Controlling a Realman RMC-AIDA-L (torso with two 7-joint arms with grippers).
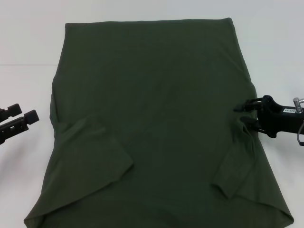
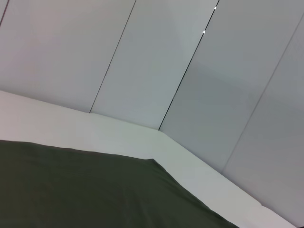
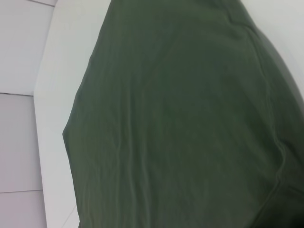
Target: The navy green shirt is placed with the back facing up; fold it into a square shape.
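One large dark olive-green soft fabric shirt [image 1: 156, 128] lay plain side up between my grippers, its long axis running away from me, near end cut off, both sleeves folded inward. My right gripper [image 1: 245, 115] pinched its right edge; my left gripper [image 1: 23, 118] hovered beside it, jaws wide apart.

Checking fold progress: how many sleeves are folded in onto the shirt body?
2. The left sleeve lies folded over the navy green shirt near the left edge; the right sleeve lies folded in beside the right gripper. None seems hidden.
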